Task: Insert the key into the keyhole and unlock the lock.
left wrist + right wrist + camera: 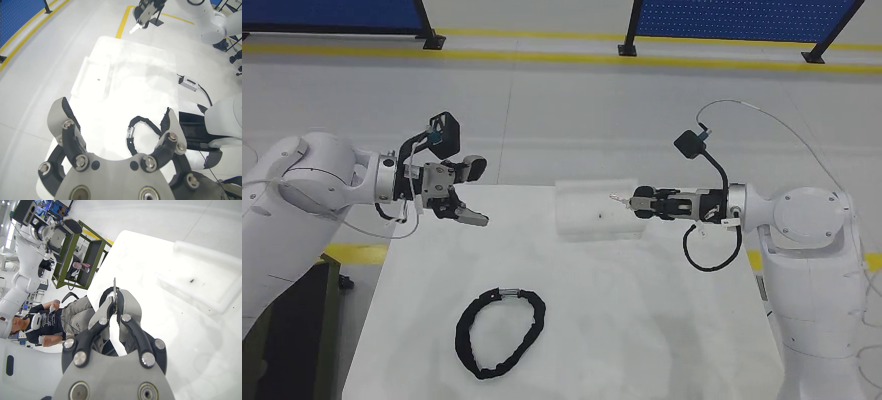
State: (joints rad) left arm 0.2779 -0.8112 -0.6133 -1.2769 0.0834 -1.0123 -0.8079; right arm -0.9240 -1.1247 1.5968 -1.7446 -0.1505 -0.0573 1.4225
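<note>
A black fabric-sleeved ring lock lies on the white table, near its front left; its metal lock barrel sits at the ring's far side. In the left wrist view the lock and barrel lie below my open left gripper. That left gripper hovers above the table's far left corner. My right gripper is shut on a small silver key, held above the foam tray; the key's blade sticks out past the fingertips.
A white foam tray with a small dark speck sits at the table's far edge. A power brick with cable lies on the floor beside the table. A green shelf cart stands off the table's left side.
</note>
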